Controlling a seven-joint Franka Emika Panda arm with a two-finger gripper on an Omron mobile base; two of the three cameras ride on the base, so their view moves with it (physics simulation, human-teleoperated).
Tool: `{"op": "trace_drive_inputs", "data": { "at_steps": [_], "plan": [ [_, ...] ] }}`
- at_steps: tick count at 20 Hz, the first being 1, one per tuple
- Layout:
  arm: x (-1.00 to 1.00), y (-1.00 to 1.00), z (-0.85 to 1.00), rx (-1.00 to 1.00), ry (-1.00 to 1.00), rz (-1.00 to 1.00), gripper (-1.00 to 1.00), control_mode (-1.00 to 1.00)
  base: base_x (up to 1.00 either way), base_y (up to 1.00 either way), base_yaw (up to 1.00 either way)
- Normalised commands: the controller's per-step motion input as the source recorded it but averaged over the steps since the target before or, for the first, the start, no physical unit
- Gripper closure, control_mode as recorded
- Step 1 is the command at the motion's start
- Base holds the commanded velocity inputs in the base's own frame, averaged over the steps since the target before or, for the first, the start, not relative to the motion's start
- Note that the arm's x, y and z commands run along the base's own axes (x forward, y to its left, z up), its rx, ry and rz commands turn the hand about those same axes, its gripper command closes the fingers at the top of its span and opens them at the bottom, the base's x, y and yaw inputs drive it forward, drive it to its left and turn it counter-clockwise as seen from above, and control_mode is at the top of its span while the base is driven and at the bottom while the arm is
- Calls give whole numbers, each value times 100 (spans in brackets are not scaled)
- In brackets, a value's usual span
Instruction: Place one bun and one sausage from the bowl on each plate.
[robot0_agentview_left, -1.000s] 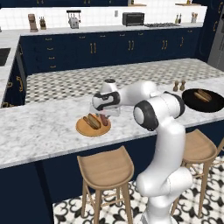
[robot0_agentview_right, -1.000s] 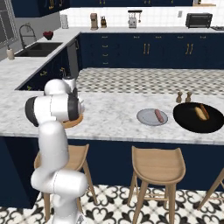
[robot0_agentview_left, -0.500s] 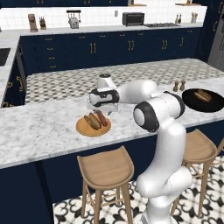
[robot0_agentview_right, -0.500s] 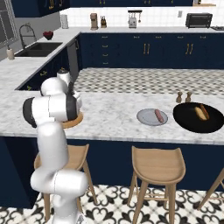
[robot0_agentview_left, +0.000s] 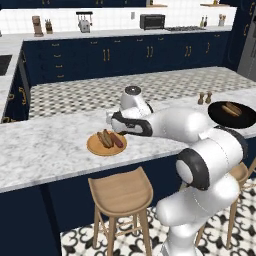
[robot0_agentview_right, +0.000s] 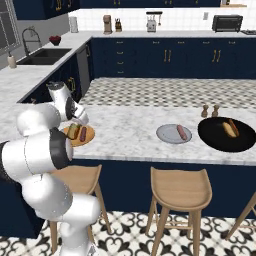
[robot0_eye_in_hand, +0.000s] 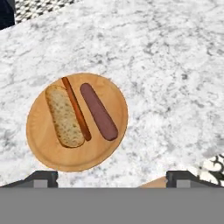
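One bun (robot0_eye_in_hand: 64, 116) and one sausage (robot0_eye_in_hand: 99, 111) lie on the wooden plate (robot0_eye_in_hand: 109, 148); the tool (robot0_eye_in_hand: 111, 177), spread wide and empty, hangs above. Next: the bowl's (robot0_agentview_right: 215, 142) bun, at three o'clock, for the grey plate (robot0_agentview_right: 167, 135).

On the kitchen counter (robot0_agentview_right: 130, 140), a bun (robot0_eye_in_hand: 64, 115) and a sausage (robot0_eye_in_hand: 99, 111) lie side by side on the plate (robot0_eye_in_hand: 109, 144) at the far left, sausage at the bun's 3 o'clock. Well off at that plate's 3 o'clock, a second plate (robot0_agentview_right: 165, 134) bears one sausage (robot0_agentview_right: 181, 132). Just beyond, again at 3 o'clock, the bowl (robot0_agentview_right: 212, 140) holds a bun (robot0_agentview_right: 230, 128), with two shakers (robot0_agentview_right: 210, 110) at the bowl's 11 o'clock.
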Motion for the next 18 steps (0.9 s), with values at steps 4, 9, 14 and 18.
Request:
{"op": "trace_drive_inputs", "data": {
  "at_steps": [4,9,14,18],
  "plan": [
    [-100,-29,68,-1,-10,7,-100,-100,0,0,0],
    [-80,-3,5,-7,0,9,-100,100,-20,-12,1],
    [0,0,0,0,0,0,-100,100,-33,-100,-3],
    [0,0,0,0,0,0,-100,100,10,-100,-3]
  ]
}}
